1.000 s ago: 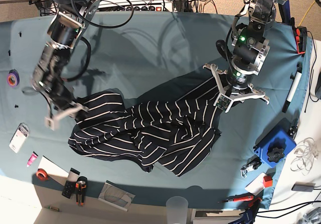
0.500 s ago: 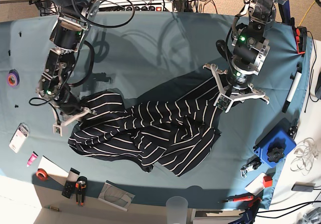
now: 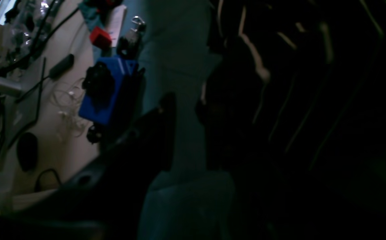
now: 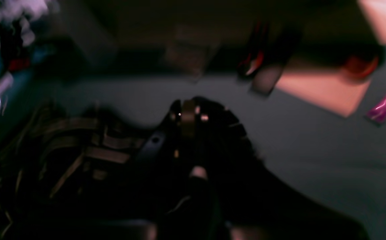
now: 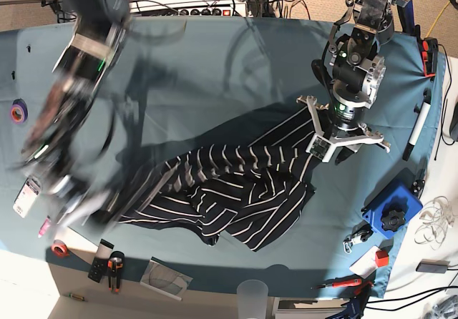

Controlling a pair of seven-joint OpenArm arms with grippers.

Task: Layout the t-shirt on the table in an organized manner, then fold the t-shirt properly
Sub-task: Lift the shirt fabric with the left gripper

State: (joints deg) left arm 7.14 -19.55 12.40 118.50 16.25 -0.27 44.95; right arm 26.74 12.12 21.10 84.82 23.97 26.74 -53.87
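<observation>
The teal cloth table [image 5: 236, 61] spread beneath both arms, the soft white-striped dark t-shirt [image 5: 229, 190] lay rumpled between them, the motion-blurred right gripper [image 5: 107, 204] was clamped at its near edge, the left gripper [image 5: 336, 144] stood parted over its far corner, a blue block [image 5: 392, 215] just beyond.

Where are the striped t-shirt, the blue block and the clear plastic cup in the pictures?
t-shirt [image 5: 236, 197]: base view, middle of the bunched striped fabric.
blue block [image 5: 402, 199]: base view, its flat top face.
plastic cup [image 5: 252, 296]: base view, its side wall.
</observation>
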